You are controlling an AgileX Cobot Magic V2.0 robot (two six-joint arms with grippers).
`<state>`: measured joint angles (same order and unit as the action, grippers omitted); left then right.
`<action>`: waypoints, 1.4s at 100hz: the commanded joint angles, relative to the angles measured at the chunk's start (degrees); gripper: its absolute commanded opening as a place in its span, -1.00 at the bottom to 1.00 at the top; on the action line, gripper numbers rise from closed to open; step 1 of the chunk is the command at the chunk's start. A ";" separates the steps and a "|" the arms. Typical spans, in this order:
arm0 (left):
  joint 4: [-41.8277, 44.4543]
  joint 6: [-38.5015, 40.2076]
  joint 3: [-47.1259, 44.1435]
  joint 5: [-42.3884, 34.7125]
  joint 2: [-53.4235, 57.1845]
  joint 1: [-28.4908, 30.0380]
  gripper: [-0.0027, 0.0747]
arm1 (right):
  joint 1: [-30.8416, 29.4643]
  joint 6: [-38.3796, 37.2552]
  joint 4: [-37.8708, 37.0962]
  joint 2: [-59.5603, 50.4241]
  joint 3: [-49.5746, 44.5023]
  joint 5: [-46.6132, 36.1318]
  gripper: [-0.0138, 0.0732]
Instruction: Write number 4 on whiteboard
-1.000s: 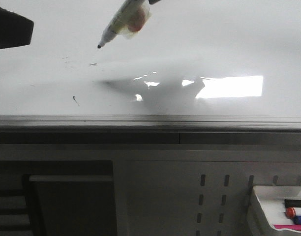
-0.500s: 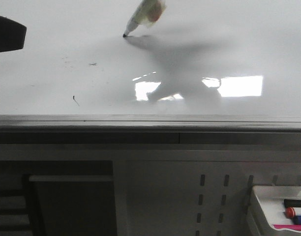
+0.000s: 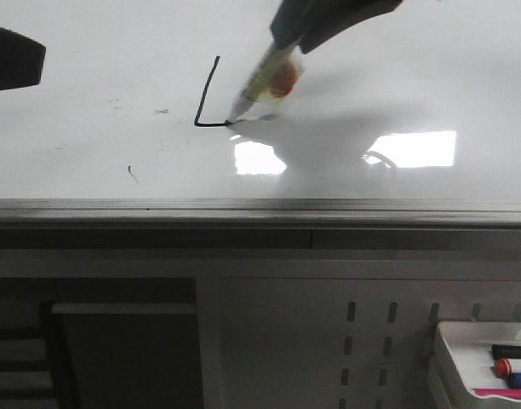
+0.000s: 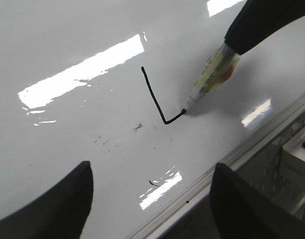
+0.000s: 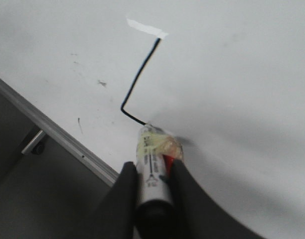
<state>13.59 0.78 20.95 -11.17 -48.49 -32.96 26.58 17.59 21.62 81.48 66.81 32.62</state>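
Looks like a lab/office test bench: glossy whiteboard, perforated metal panel below, small tray of markers.

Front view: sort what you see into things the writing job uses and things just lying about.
In use:
- whiteboard
- number 4, slanted stroke drawn and crossbar begun
- marker, tip on the board
- right gripper, jaws shut on the marker

Lying about:
- left gripper, jaws open, holding nothing
- small scribble marks
- tray of spare markers below the board
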 commanded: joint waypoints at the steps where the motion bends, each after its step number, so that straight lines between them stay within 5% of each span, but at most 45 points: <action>1: -0.92 0.60 1.55 -4.28 0.62 0.14 0.26 | -2.35 0.19 -3.16 -2.98 -0.02 -2.90 -0.83; 46: -0.92 0.60 1.55 -4.53 0.62 0.14 0.26 | 1.60 0.60 -2.10 -2.27 5.17 -6.23 -0.83; 98: 2.13 0.60 1.55 -5.01 -0.09 -0.60 0.26 | 4.14 0.50 -1.76 0.12 3.28 1.38 -0.83; 140: 6.54 0.12 2.62 -18.54 -16.46 -5.48 0.26 | 14.14 0.73 -1.65 -1.38 5.14 3.51 -0.83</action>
<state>21.01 0.78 21.18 -23.93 -63.32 -37.94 39.71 17.57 19.34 82.36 69.90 38.38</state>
